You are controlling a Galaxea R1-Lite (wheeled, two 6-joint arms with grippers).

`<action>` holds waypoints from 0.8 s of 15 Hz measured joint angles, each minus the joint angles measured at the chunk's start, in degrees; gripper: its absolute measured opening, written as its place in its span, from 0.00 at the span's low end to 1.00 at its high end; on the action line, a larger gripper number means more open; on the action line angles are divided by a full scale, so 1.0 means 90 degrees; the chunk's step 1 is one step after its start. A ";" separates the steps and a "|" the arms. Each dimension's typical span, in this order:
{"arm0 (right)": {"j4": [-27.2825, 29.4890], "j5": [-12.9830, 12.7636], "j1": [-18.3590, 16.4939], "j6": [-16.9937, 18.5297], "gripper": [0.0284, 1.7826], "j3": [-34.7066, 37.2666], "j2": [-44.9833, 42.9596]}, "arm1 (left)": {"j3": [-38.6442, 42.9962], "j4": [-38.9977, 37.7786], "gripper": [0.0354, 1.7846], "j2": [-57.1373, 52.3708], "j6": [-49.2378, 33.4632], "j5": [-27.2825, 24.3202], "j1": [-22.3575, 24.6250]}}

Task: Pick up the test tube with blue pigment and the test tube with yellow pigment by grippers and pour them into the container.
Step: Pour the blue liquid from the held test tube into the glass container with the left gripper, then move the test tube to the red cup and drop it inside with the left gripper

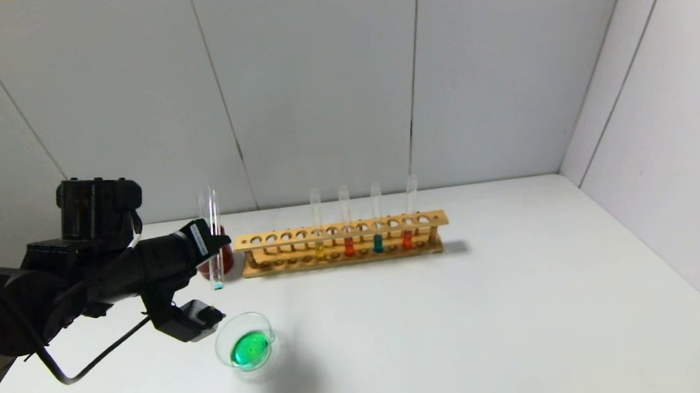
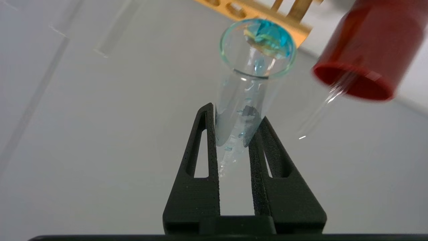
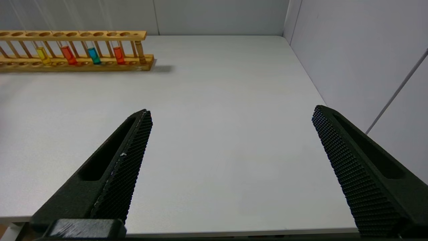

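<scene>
No legible writing or brand marks on any item. Left gripper [image 1: 216, 243] is clamped on the near-empty test tube with blue pigment [image 1: 213, 238], upside down above and behind the container [image 1: 245, 346] of green liquid. Right gripper [image 3: 230, 134] stands apart over the table [image 3: 217, 117].

Left arm [image 1: 44, 290], at the head view's left edge: matte black housings, a boxy block on top, a small white label near the tip, a black cable looping beneath. Left gripper [image 2: 234, 134]: two black wedge-shaped fingers with slotted cut-outs. Right gripper [image 3: 230, 140]: black fingers with cross-hatched pads [image 3: 133, 157].
</scene>
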 joint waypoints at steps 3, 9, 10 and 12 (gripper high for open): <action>0.0000 0.0000 0.0004 0.0000 0.98 0.0000 0.0000 | 0.0163 -0.0004 0.16 -0.0005 -0.1314 0.0186 0.0000; 0.0000 0.0000 0.0000 0.0000 0.98 0.0000 0.0000 | 0.0284 0.0005 0.16 -0.0034 -0.4092 0.0331 -0.0085; 0.0000 0.0000 0.0000 0.0000 0.98 0.0000 0.0000 | 0.0301 0.0005 0.16 -0.0056 -0.4635 0.0331 -0.0091; 0.0000 0.0000 0.0000 0.0003 0.98 0.0000 0.0000 | 0.0313 0.0011 0.16 -0.0146 -0.5782 0.0340 -0.0098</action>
